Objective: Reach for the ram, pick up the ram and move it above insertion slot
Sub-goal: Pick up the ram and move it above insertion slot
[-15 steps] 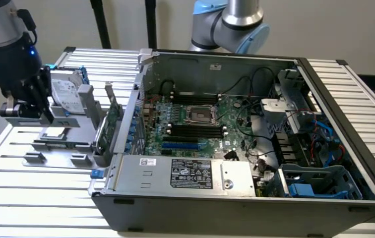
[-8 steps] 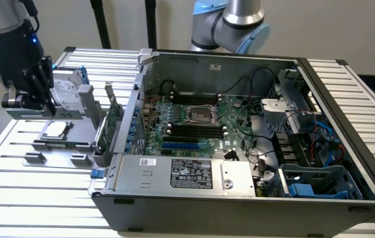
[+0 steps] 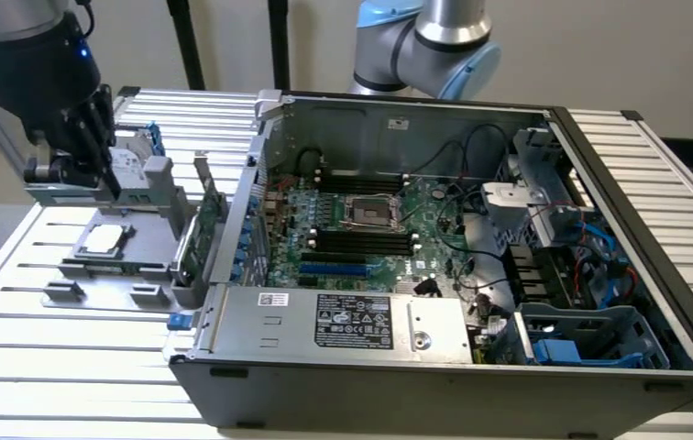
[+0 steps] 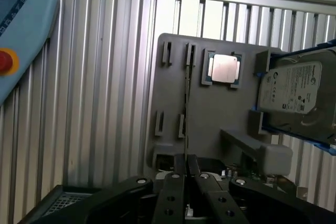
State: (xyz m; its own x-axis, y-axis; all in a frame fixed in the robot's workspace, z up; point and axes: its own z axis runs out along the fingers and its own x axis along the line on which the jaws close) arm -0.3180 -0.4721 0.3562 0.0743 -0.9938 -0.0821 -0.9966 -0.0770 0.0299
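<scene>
The ram (image 4: 186,93) is held on its edge above the grey holder plate (image 4: 210,114), so from above it reads as a thin dark line between two pairs of small brackets. My gripper (image 4: 186,174) is at the near end of that line, its fingers (image 4: 173,187) drawn almost together with the ram between them. In the exterior view the gripper (image 3: 71,170) is high over the far left part of the holder (image 3: 102,275). The long black insertion slots (image 3: 359,243) lie side by side on the motherboard inside the open computer case (image 3: 445,376).
A silver processor (image 4: 224,69) and a silver hard drive (image 4: 296,90) sit on the holder. A taller green expansion card (image 3: 206,229) stands between the holder and the case wall. A teach pendant with a red button (image 4: 16,35) lies on the slatted table (image 4: 105,103).
</scene>
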